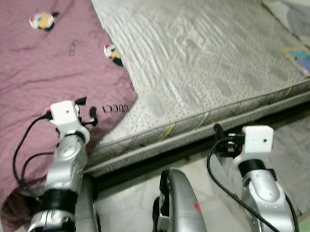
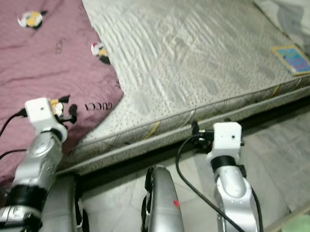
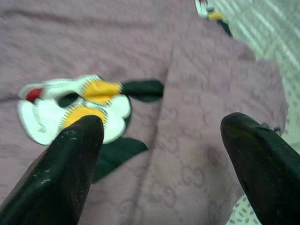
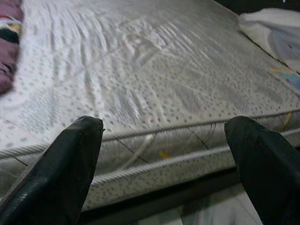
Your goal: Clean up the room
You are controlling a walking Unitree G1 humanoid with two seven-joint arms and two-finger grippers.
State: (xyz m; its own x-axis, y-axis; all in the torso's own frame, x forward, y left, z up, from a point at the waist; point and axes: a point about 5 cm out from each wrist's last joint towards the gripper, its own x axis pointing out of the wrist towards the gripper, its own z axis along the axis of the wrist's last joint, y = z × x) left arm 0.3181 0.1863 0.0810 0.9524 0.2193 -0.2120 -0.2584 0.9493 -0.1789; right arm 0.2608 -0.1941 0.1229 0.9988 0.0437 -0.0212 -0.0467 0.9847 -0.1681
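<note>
A mauve quilt (image 1: 46,57) with cartoon patches lies rumpled over the grey mattress's (image 1: 204,55) left side, overhanging its edge

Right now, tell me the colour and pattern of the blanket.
The blanket is dusty pink, scattered with white, yellow and black patches; the left wrist view shows it best.

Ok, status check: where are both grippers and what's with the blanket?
Left gripper open over the purple blanket, near its corner. Right gripper open, short of the mattress edge, holding nothing. Blanket hangs over the bedside; nothing blocking.
</note>
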